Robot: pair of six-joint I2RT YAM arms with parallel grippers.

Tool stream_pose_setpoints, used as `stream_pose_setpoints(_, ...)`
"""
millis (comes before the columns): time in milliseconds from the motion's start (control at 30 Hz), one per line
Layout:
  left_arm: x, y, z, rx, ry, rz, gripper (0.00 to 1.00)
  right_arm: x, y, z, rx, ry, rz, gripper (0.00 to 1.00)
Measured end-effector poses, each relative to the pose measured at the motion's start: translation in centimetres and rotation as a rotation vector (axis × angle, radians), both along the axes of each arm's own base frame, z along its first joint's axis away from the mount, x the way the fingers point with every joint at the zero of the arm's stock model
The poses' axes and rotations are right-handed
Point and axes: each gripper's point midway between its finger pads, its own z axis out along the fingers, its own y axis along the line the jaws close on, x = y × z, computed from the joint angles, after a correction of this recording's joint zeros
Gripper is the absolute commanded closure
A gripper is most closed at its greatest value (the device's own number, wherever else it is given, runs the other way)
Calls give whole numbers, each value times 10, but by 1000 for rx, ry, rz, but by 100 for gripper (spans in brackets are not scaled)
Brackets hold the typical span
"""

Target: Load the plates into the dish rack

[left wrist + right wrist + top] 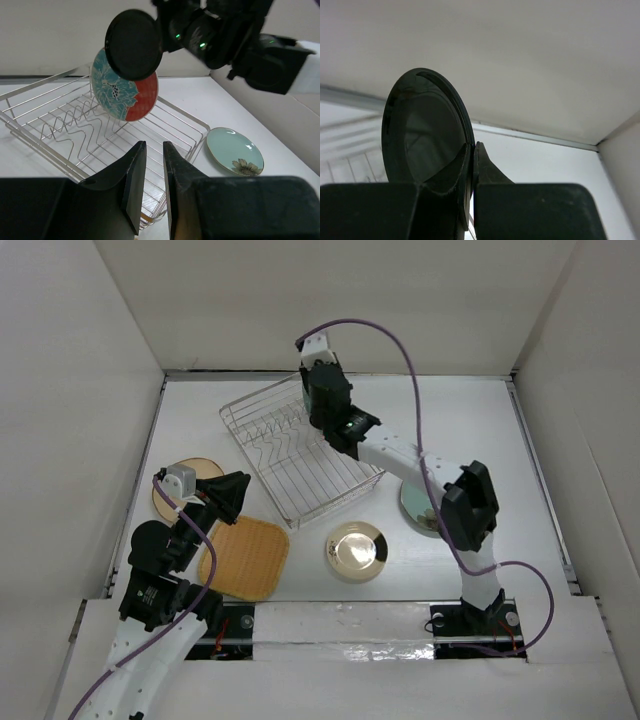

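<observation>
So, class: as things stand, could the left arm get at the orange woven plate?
Probably yes. The orange woven plate lies flat right by the empty left hand, with nothing on it. The right hand is off over the dish rack, gripping the small black plate.

White table (480, 440), 3 white walls (330, 300), perhaps foil tape (340, 650).

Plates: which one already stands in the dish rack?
The teal-and-red patterned plate, upright in the dish rack. The black plate is held above by the right claw; the others lie flat on the table.
</observation>
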Motion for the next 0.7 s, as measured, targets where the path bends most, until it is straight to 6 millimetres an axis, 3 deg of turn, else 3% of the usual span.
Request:
stream_pose_setpoints(167, -1, -1, 0, 1, 0, -5, 83, 14, 18, -51, -207, 96, -30, 100)
stream_pose_setpoints(467, -1, -1, 0, 1, 0, -5, 83, 21, 18, -54, -262, 104, -55, 100)
stream_pose_setpoints(700, -1, -1, 0, 1, 0, -5, 83, 26, 27, -91, -286, 147, -38, 100)
